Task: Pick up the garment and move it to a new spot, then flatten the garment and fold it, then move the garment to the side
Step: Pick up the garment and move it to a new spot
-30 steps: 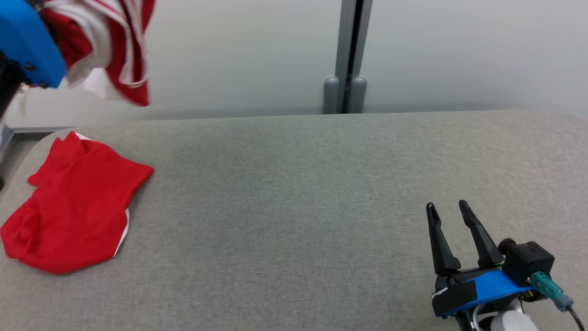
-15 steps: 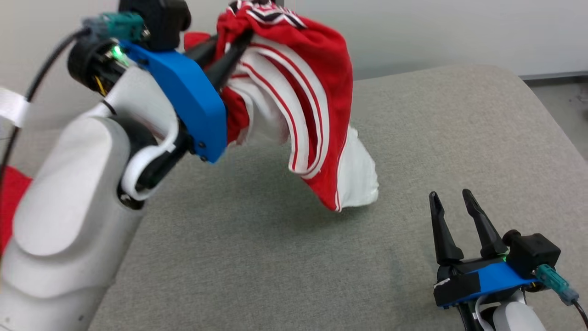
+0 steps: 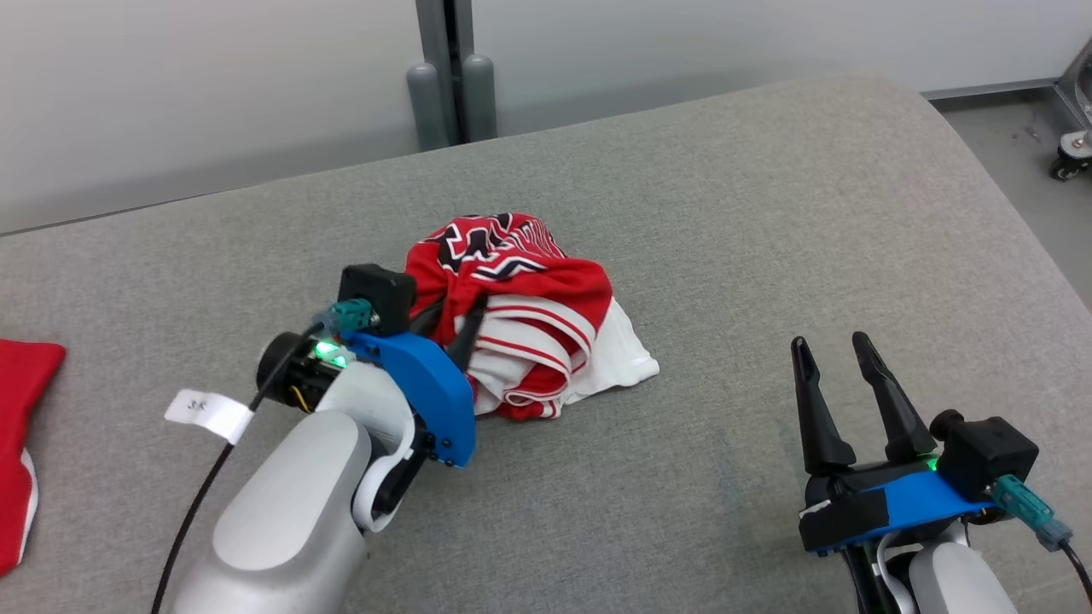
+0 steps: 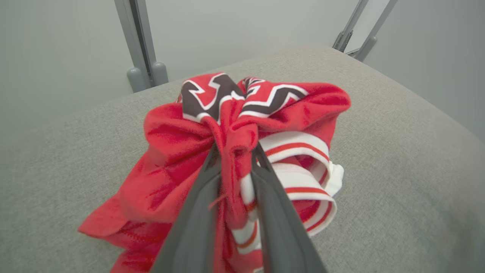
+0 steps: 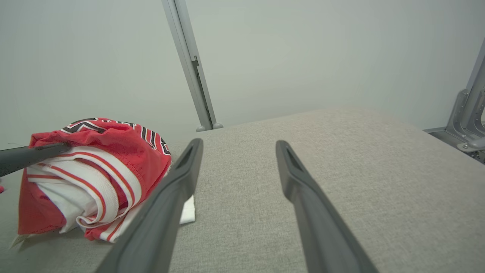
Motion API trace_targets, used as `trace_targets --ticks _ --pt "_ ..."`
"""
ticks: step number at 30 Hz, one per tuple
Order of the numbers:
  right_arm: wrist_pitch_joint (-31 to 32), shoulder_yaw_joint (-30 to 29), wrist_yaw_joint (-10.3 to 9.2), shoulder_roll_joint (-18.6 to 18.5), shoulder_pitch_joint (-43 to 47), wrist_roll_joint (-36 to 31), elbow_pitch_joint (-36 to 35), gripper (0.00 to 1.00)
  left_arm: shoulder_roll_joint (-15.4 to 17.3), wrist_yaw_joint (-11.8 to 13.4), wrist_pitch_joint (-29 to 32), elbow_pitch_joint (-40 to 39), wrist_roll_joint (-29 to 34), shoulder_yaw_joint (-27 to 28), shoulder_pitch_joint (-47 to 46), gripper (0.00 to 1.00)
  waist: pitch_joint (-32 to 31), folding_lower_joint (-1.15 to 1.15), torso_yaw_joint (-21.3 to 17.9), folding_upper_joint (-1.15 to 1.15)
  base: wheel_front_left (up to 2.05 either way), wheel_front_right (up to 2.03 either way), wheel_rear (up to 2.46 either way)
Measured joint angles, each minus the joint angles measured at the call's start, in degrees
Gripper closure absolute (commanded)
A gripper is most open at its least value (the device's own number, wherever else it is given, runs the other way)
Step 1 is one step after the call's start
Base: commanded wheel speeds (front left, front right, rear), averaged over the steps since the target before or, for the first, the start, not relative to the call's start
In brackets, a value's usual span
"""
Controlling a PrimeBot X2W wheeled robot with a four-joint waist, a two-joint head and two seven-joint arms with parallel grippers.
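Head view: bunched red garment (image 3: pixel 546 286), white-striped, black zigzag trim.

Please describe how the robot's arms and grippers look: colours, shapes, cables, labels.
The left gripper and right gripper each have two long, dark, tapering fingers on a blue bracket. A black camera block with a teal connector sits on each wrist. The forearms are pale grey. The left arm's black cable carries a white tag; the right bracket has black tape.
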Motion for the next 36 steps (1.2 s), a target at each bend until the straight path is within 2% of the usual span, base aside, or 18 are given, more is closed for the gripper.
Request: trace_targets --ticks 5,9,17,25,31,36 --pt "-0.1 -0.3 0.01 0.0 0.2 -1.0 0.4 0.0 -2.4 0.3 -5.8 2.0 -0.3 0.3 1.2 0.0 -1.6 0.0 2.2 0.0 0.0 0.0 0.0" --pt "0.1 -0.6 0.01 0.0 1.1 -1.5 0.3 0.0 -2.4 1.1 -12.6 -1.4 -0.8 2.2 4.6 0.0 -3.5 -0.01 4.5 0.0 0.0 0.0 0.0" --pt "2.1 -2.3 0.01 0.0 3.6 -2.7 -1.0 0.0 1.9 6.4 -23.3 -7.9 -0.3 7.0 16.0 0.0 -6.7 -0.02 9.7 0.0 0.0 0.0 0.0" --pt "4.4 -4.1 0.01 0.0 5.8 -3.8 -2.4 0.0 3.1 10.5 -25.3 -15.2 3.0 14.8 26.9 0.0 -8.5 -0.02 13.1 0.0 0.0 0.0 0.0" --pt "5.5 -5.8 0.01 0.0 7.1 -4.1 -2.2 0.0 2.7 10.6 -25.3 -17.5 6.6 21.6 33.0 0.0 -9.4 -0.02 14.1 0.0 0.0 0.0 0.0" --pt "6.1 -6.6 0.01 0.0 8.2 -4.1 -1.3 0.0 2.3 9.8 -25.3 -17.5 8.2 23.4 35.6 0.0 -9.7 -0.02 14.2 0.0 0.0 0.0 0.0"
